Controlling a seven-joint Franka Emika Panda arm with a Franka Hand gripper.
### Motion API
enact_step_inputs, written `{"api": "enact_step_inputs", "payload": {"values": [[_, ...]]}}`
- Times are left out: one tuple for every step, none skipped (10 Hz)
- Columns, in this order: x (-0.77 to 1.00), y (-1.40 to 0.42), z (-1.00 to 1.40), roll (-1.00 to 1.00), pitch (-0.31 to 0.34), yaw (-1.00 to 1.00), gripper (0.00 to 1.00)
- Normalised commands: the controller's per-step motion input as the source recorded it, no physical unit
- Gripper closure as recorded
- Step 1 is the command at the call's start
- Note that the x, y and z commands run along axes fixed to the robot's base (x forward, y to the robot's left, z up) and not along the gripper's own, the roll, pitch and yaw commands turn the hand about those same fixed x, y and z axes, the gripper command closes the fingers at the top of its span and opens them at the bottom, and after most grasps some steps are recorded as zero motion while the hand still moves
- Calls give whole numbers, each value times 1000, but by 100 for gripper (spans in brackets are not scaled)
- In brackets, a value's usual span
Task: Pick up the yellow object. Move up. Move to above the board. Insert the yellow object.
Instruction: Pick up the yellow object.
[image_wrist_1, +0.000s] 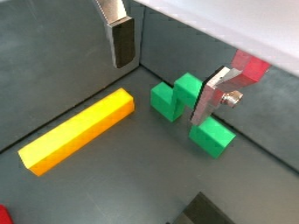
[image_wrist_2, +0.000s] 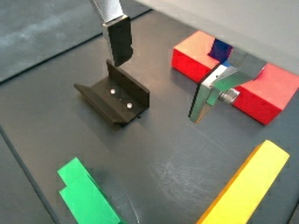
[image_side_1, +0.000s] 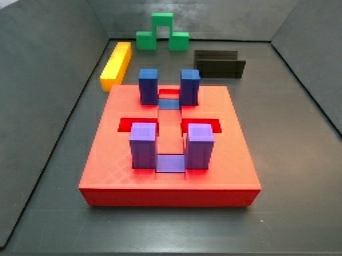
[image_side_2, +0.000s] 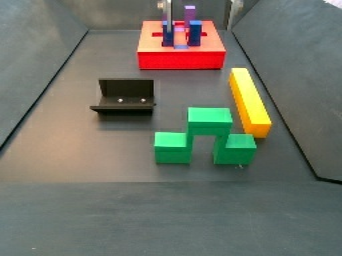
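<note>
The yellow object (image_wrist_1: 79, 129) is a long yellow-orange bar lying flat on the dark floor, seen too in both side views (image_side_1: 116, 62) (image_side_2: 249, 99). Beside it is the green stepped block (image_wrist_1: 191, 112). The board (image_side_1: 114, 160) is a red slab with blue and purple posts, also seen in a wrist view (image_wrist_2: 271, 92). My gripper (image_wrist_1: 163, 74) (image_wrist_2: 162, 74) hangs high above the floor, open, with nothing between its fingers. It touches neither the bar nor the board. In a side view only its fingers (image_side_2: 230, 12) show, at the top edge.
The fixture (image_wrist_2: 114, 98) (image_side_2: 124, 97) stands on the floor between the green block (image_side_2: 198, 135) and the board (image_side_2: 181, 58). Grey walls enclose the floor on all sides.
</note>
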Motion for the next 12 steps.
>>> {"api": "enact_step_inputs", "payload": {"values": [[0, 0, -111, 0, 7, 0, 0], [0, 0, -131, 0, 1, 0, 0], [0, 3, -186, 0, 6, 0, 0], [-40, -214, -457, 86, 34, 0, 0], [-100, -349, -520, 93, 27, 0, 0], [-434, -306, -686, 39, 0, -14, 0], [-603, -183, -749, 0, -44, -37, 0], [-649, -123, -729, 0, -64, -26, 0], [-991, -174, -611, 0, -133, -23, 0], [-920, -180, -183, 0, -331, 0, 0], [-691, -126, -171, 0, -270, 37, 0], [-677, -83, -223, 0, -226, 9, 0]]}}
